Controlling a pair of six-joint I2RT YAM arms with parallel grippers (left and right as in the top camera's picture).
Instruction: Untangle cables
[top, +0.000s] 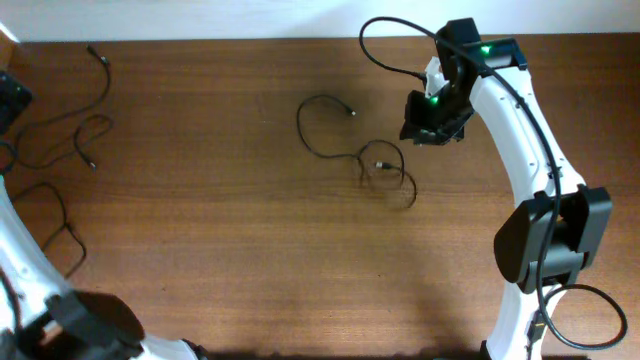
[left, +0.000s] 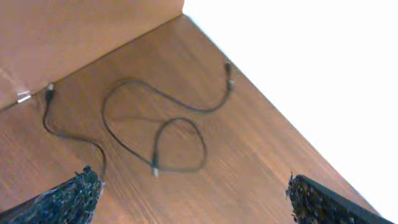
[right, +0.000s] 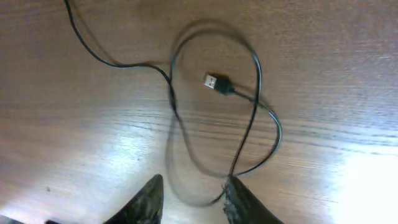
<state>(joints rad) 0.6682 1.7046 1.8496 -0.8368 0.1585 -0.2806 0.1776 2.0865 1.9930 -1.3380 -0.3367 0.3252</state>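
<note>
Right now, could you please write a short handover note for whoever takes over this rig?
Left gripper: open, empty, above the left cables.
Right gripper: jaws apart above a loop of the centre cable, not clamped.
Done: centre cable lies well apart from the left cables.
Left to do: centre cable crosses itself; open that loop. Whether the left cables cross each other is unclear.

Thin black cables (top: 362, 160) lie slack on the worktop (top: 250, 250): one crosses itself in loops at centre, others (left: 163, 94) curl near the far-left corner.
</note>
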